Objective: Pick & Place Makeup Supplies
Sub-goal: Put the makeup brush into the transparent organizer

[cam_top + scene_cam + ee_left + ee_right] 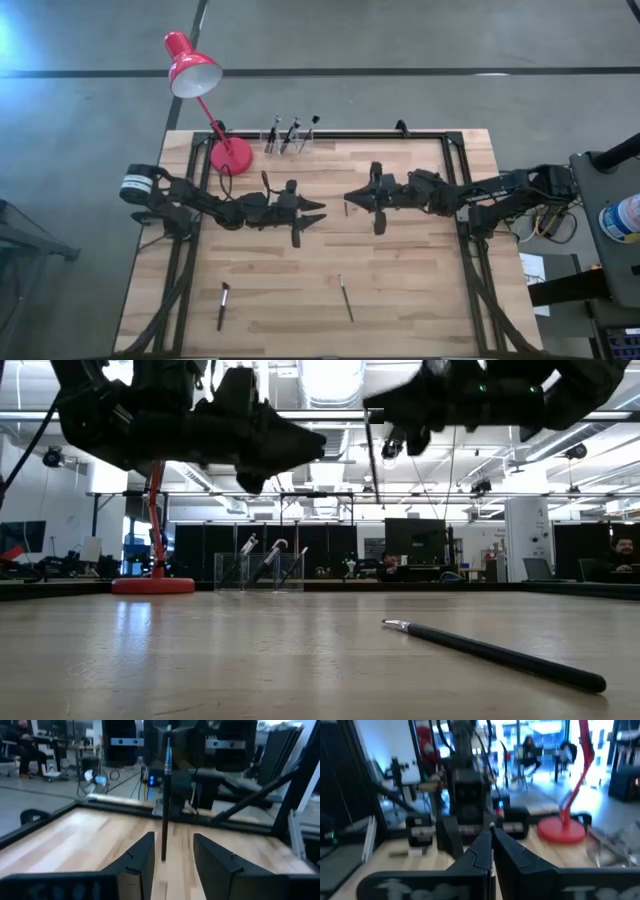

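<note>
1. Fingers (145, 862) of left gripper (318, 210) spread apart, gripping nothing, hovering mid-table.
2. Right gripper (350, 200) facing it, clenched on upright brush (165, 800).
3. Two loose brushes near front edge: left one (223, 304), right one (345, 298).
4. More brushes in clear holder (290, 135) at back, beside red lamp (205, 100).

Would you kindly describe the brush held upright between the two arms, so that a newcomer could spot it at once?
Start at the red lamp at the table's far left, then look to the table's middle, where both arms meet. The brush hangs upright from the right gripper, facing the left gripper. Unlike the brushes lying flat at the near edge or standing in the clear holder, it is held in mid-air.
</note>
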